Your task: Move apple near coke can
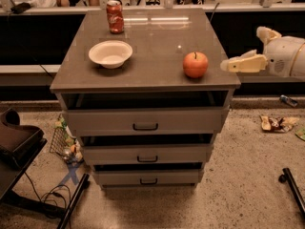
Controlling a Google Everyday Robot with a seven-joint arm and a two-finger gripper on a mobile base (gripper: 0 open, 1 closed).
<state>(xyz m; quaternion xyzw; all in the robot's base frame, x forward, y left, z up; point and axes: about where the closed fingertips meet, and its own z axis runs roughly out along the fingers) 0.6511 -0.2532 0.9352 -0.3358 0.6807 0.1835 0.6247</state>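
The orange-red apple (195, 64) stands on the grey cabinet top (152, 42), near its front right corner. The red coke can (115, 16) stands upright at the back left of the top, far from the apple. My gripper (228, 64) reaches in from the right at the cabinet's right edge, level with the apple and a short gap to its right. It holds nothing.
A white bowl (110, 53) sits on the left of the top, in front of the can. Three drawers (145, 126) below stand slightly pulled out. Litter (278, 123) lies on the floor at right, cables and a dark seat (16, 137) at left.
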